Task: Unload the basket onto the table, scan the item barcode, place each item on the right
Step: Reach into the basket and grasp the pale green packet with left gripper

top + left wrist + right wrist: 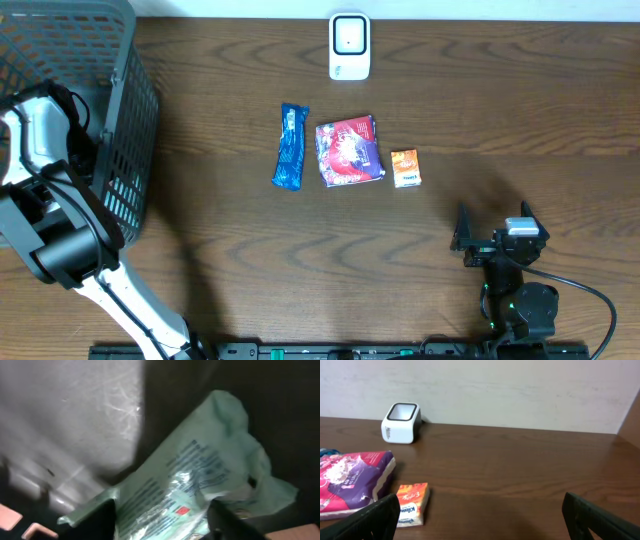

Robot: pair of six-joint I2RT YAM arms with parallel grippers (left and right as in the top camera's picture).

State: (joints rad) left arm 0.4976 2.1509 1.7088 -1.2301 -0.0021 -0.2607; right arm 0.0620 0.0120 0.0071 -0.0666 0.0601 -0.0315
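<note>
A pale green foil packet (200,475) with printed text and a small red square lies inside the basket. My left gripper (162,522) straddles it, one dark finger at each side; blur hides whether they press it. From overhead the left arm (50,200) reaches into the grey mesh basket (120,130), its gripper hidden. The white barcode scanner (349,46) stands at the table's far edge, also the scanner (401,422) in the right wrist view. My right gripper (495,225) rests open and empty at the near right.
A blue packet (290,146), a purple pack (347,151) and a small orange tissue pack (405,168) lie in a row mid-table. The purple pack (350,480) and the orange tissue pack (412,504) sit left of the right gripper (480,520).
</note>
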